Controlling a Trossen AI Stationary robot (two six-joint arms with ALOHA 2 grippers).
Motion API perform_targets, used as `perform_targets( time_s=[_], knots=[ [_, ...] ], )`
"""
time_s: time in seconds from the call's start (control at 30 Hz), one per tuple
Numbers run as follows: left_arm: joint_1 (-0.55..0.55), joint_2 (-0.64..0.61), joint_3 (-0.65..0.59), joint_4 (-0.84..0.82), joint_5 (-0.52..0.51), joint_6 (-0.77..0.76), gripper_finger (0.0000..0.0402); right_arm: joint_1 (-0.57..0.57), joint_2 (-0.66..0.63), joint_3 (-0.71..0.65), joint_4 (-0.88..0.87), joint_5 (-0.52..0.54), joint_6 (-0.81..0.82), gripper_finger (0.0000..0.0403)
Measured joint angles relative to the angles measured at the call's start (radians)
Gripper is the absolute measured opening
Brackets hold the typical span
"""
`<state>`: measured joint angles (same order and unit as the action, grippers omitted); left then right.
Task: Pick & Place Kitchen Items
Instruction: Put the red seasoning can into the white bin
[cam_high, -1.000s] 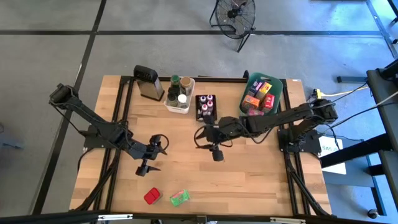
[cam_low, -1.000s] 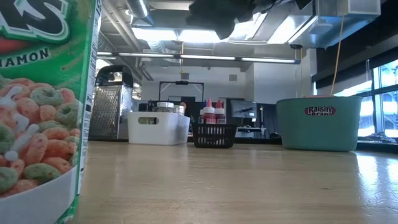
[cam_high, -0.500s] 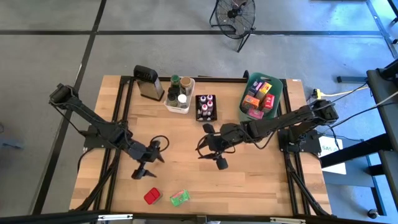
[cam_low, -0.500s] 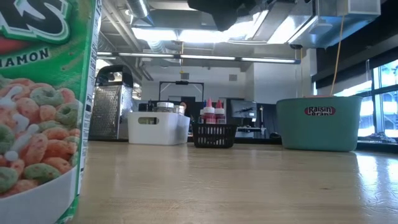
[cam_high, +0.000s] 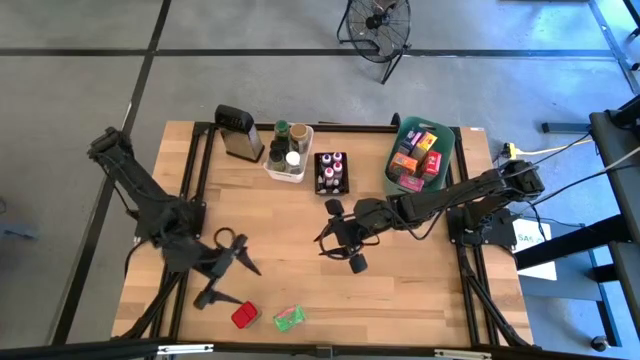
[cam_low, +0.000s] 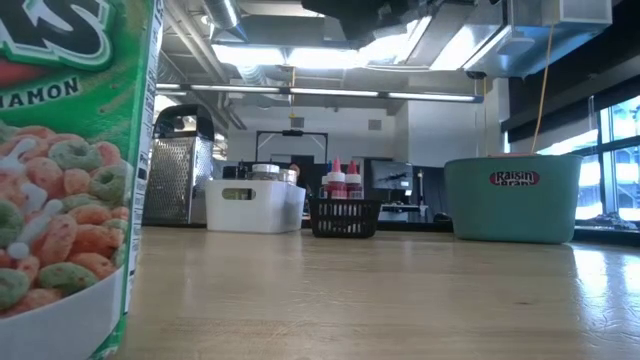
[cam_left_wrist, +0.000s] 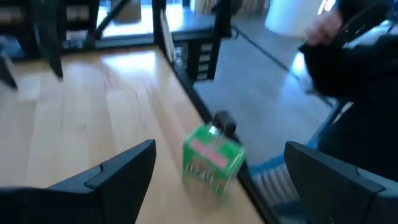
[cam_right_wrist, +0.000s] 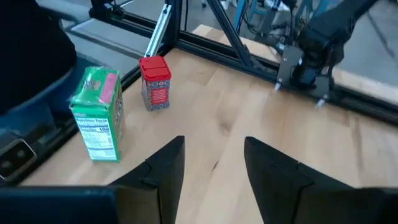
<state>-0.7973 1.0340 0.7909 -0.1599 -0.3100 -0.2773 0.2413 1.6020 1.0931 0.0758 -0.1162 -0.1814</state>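
While the left gripper (cam_high: 222, 270) hangs high over the near part of the table (cam_high: 420, 280) with its fingers spread as wide as they go and nothing held between them, an approach step is judged to be in hand. Just beyond its fingertips, towards the table's near edge, a red packet (cam_high: 243, 316) is seen, and a green packet (cam_high: 288, 318) stands just beside that one, a little further from the claw. In the left wrist view the green packet is framed between the two dark fingers, near the table's edge, not yet enclosed. The right gripper (cam_high: 346, 240) is held above the table's middle, well apart from both packets, its fingers parted partway and empty. The other groceries are already lodged in the white bin (cam_high: 287, 152), the black bin (cam_high: 331, 172) and the teal bin (cam_high: 421, 151), far from either claw. For the next move, a short advance and a longer descent would be called for, so that one packet is straddled before the fingers are closed
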Motion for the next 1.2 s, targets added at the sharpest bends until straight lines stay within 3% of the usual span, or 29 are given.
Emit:
perform_targets(
  time_s=[0.27, 0.4, 0.57, 0.67, 0.77, 0.9, 1.2],
  knots=[
    [-0.139, 0.023, 0.123, -0.135, -0.252, -0.194, 0.0349, 0.0, 0.0, 0.0, 0.016, 0.002, -0.18, 0.0167],
    [-0.167, 0.065, 0.132, 0.083, -0.325, -0.059, 0.0349, -0.006, 0.0, -0.001, 0.044, 0.003, -0.271, 0.0167],
    [-0.208, 0.131, 0.132, 0.373, -0.303, 0.179, 0.0349, -0.019, 0.0, -0.001, 0.088, 0.003, -0.279, 0.0167],
    [-0.236, 0.162, 0.137, 0.429, -0.372, 0.237, 0.0349, -0.021, 0.0, -0.001, 0.088, 0.003, -0.276, 0.0167],
    [-0.261, 0.21, 0.198, 0.353, -0.482, 0.222, 0.0349, -0.02, 0.0, -0.001, 0.085, 0.001, -0.239, 0.0167],
    [-0.288, 0.313, 0.365, 0.129, -0.613, 0.135, 0.0349, -0.013, 0.0, -0.001, 0.084, -0.027, -0.168, 0.0167],
    [-0.282, 0.611, 0.846, -0.648, -0.589, -0.387, 0.0349, 0.041, 0.0, -0.001, 0.072, -0.163, -0.095, 0.0167]
  ],
)
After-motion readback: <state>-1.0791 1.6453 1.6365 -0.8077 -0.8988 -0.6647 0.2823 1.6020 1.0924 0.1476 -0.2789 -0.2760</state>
